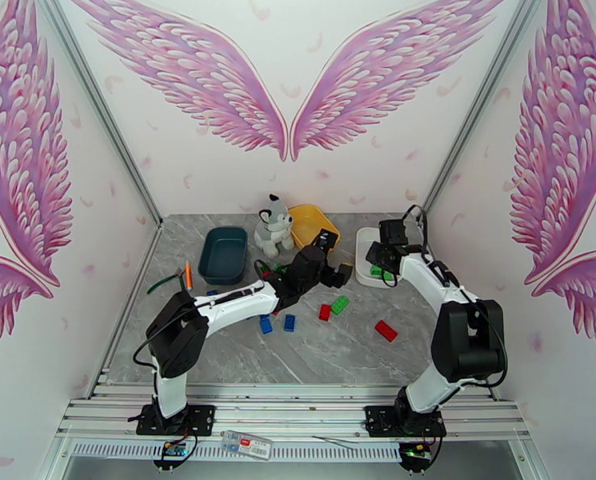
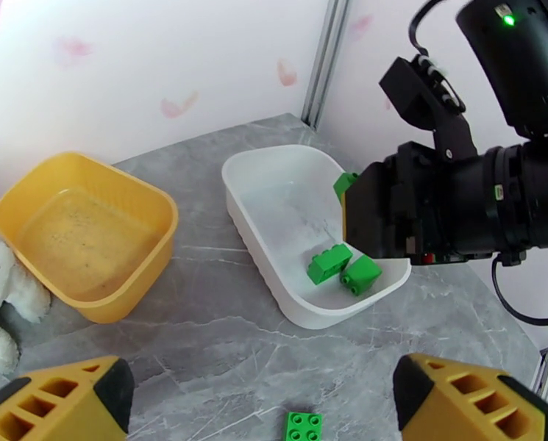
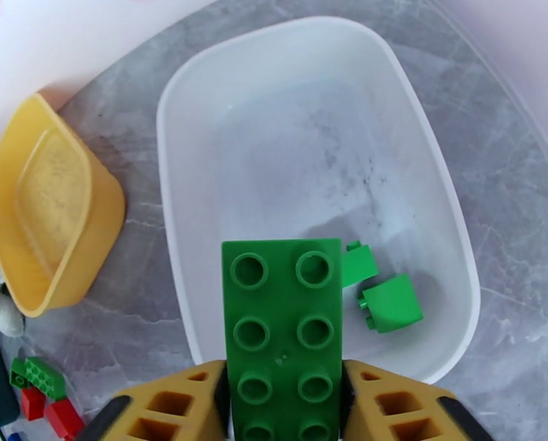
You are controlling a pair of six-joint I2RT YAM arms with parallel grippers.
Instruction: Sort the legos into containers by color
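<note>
My right gripper [image 3: 282, 387] is shut on a long green lego [image 3: 282, 332], holding it over the near end of the white tray [image 3: 185, 214]. Two small green legos [image 3: 391, 303] lie on the tray's floor [image 2: 329, 262]. My left gripper [image 2: 266, 395] stands open and holds nothing, hovering above the table just left of the white tray [image 1: 364, 250], with one green lego [image 2: 304, 426] below it. The yellow tray [image 2: 156, 207] is empty. Loose red [image 1: 386, 330], green [image 1: 340, 305] and blue [image 1: 290, 322] legos lie mid-table. The teal tray [image 1: 224, 254] stands at the back left.
A plush husky [image 1: 274, 226] sits between the teal and yellow trays. Orange and green hand tools [image 1: 187, 274] lie left of the teal tray. The right arm's wrist [image 2: 457, 207] hangs just to the right of my left gripper.
</note>
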